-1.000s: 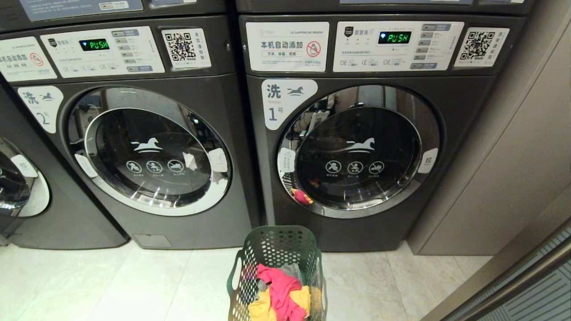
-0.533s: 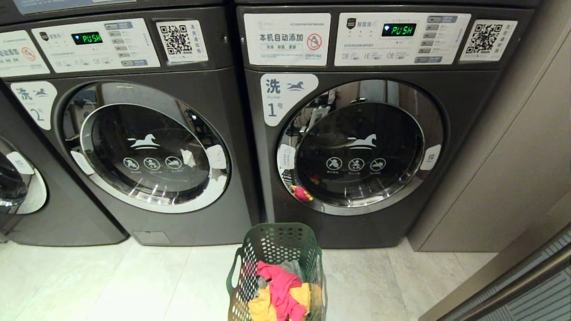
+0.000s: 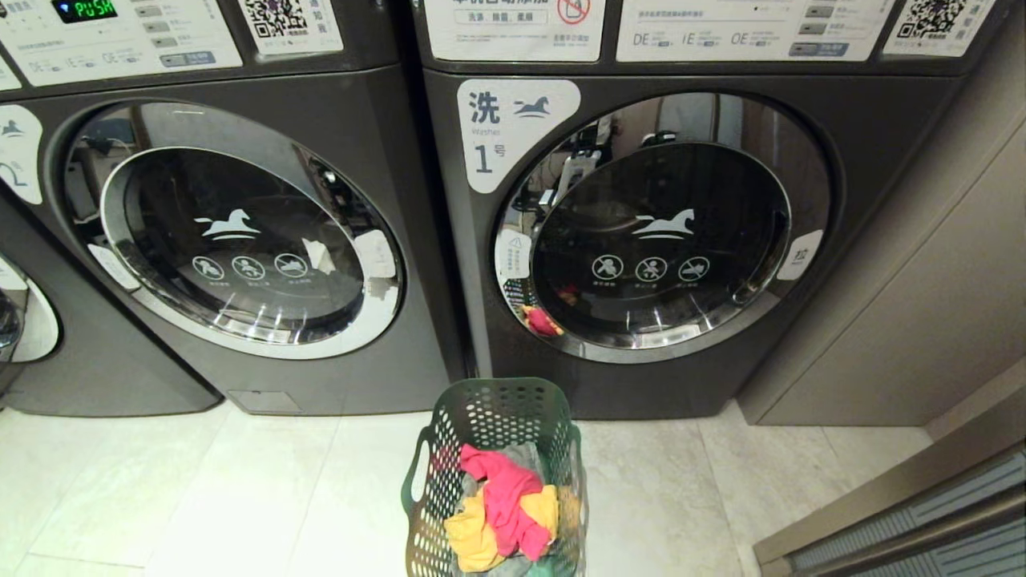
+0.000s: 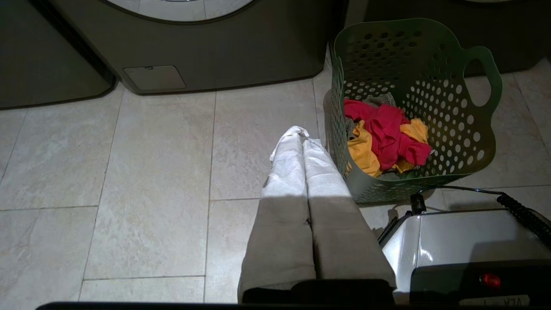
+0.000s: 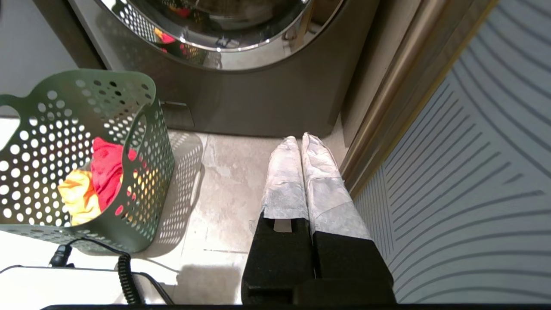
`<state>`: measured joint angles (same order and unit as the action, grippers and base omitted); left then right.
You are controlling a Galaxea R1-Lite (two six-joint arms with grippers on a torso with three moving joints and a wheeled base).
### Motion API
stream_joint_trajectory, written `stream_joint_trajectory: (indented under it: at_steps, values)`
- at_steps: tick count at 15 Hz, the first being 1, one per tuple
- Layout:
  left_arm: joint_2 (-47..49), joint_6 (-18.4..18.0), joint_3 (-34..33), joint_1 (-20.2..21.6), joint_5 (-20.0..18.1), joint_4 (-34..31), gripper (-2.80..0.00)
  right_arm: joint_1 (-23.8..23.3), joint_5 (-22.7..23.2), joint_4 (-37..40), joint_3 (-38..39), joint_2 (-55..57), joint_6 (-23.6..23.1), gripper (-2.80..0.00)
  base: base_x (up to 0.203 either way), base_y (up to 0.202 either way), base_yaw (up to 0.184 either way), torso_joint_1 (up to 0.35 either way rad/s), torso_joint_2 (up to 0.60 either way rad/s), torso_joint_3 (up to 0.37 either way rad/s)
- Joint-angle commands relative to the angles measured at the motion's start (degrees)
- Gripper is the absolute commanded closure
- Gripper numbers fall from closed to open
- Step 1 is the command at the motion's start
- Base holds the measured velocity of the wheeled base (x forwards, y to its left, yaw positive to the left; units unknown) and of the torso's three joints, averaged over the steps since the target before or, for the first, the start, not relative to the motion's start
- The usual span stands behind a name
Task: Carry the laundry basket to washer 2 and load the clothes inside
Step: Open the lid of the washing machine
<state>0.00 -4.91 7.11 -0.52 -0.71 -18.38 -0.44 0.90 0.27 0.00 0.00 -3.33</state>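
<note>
The dark green laundry basket (image 3: 490,394) stands on the tiled floor in front of the machine labelled 1, with pink and yellow clothes (image 3: 505,505) heaped inside. Washer 2 (image 3: 232,232) is the dark grey machine to the left of that one; its round door is shut and its label (image 3: 16,152) is cut by the picture's edge. Neither arm shows in the head view. My left gripper (image 4: 301,135) hangs shut and empty beside the basket (image 4: 430,86), apart from it. On the other side of the basket (image 5: 129,82), my right gripper (image 5: 300,140) is shut and empty too.
Washer 1 (image 3: 657,224) stands right behind the basket, door shut. A third machine (image 3: 24,336) shows at the far left. A beige wall panel (image 3: 906,280) and a striped surface (image 3: 922,513) close the right side. My white base (image 4: 465,241) with a coiled cable sits near the basket.
The whole head view has tipped downward, so the washers' panels slid up partly out of the picture. The basket and the washers themselves have not moved.
</note>
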Motion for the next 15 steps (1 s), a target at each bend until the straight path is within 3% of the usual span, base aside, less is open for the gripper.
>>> stream_joint_trajectory:
  at_steps: [1, 9, 15]
  values:
    - [0.0, 0.0, 0.0, 0.0, 0.0, -0.1, 0.0, 0.0, 0.0, 0.0, 0.1, 0.0, 0.0, 0.0, 0.0, 0.0, 0.0, 0.002, 0.01, -0.204]
    - [0.0, 0.1, 0.0, 0.0, 0.0, -0.1, 0.0, 0.0, -0.1, 0.0, 0.0, 0.1, 0.0, 0.0, 0.0, 0.0, 0.0, 0.005, 0.0, -0.199]
    - [0.0, 0.2, -0.1, 0.0, -0.1, 0.0, 0.0, 0.0, -0.1, 0.0, 0.0, 0.1, 0.0, 0.0, 0.0, 0.0, 0.0, 0.002, 0.0, -0.033]
